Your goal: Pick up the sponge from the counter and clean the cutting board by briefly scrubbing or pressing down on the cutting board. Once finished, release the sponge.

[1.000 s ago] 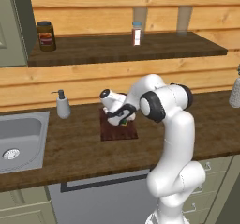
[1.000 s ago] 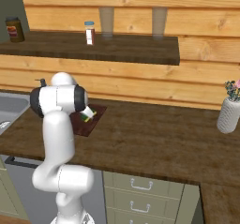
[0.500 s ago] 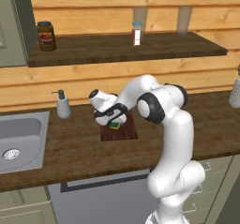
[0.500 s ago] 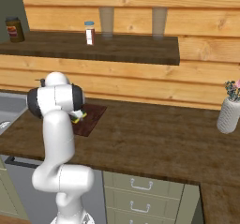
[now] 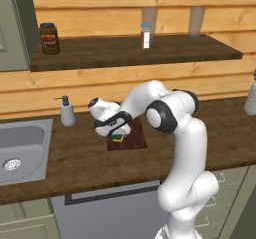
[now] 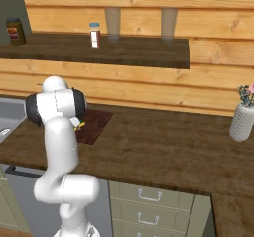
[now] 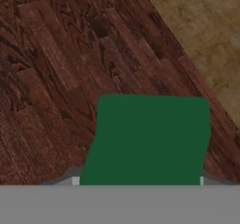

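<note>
On cutting board (image 5: 134, 138): tool-held sponge (image 5: 118, 136)

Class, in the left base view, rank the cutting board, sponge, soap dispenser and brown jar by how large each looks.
1. cutting board, though partly hidden by the arm
2. brown jar and soap dispenser: too alike to rank
3. sponge, partly covered by the tool
</note>
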Controlling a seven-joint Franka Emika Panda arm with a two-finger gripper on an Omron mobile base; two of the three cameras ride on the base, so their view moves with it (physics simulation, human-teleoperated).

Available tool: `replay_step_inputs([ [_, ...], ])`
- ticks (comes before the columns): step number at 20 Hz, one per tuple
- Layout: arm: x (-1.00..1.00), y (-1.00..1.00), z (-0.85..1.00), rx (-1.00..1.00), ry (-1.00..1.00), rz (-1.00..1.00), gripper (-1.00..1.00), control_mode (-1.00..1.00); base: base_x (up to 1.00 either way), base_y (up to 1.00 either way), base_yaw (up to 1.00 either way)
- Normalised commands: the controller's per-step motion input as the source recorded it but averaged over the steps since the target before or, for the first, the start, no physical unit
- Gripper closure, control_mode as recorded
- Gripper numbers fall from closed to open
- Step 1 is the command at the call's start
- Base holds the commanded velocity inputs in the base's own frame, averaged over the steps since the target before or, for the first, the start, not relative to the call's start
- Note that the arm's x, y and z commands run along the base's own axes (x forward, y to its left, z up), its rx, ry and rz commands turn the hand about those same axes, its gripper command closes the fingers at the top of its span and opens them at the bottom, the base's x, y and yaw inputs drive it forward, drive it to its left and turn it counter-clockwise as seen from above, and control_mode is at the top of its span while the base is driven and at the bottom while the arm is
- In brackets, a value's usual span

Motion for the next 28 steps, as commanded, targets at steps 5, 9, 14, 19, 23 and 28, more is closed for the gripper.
replay_step_inputs([
  [5, -0.36, -0.4, -0.15, 0.0, -0.03, -0.01, 1.0, -1.0, 0.0, 0.0, 0.0],
  [9, -0.09, -0.76, -0.16, 0.0, -0.1, -0.02, 1.0, -1.0, 0.0, 0.0, 0.0],
  [14, -0.08, -0.91, -0.1, 0.0, -0.14, 0.0, 1.0, -1.0, 0.0, 0.0, 0.0],
  [19, -0.27, -0.94, 0.0, 0.01, -0.15, 0.0, 1.0, -1.0, 0.0, 0.0, 0.0],
  [23, -0.29, -0.69, 0.03, 0.04, -0.13, 0.0, 1.0, -1.0, 0.0, 0.0, 0.0],
  [28, -0.02, -0.43, 0.32, 0.14, -0.02, -0.02, 1.0, -1.0, 0.0, 0.0, 0.0],
])
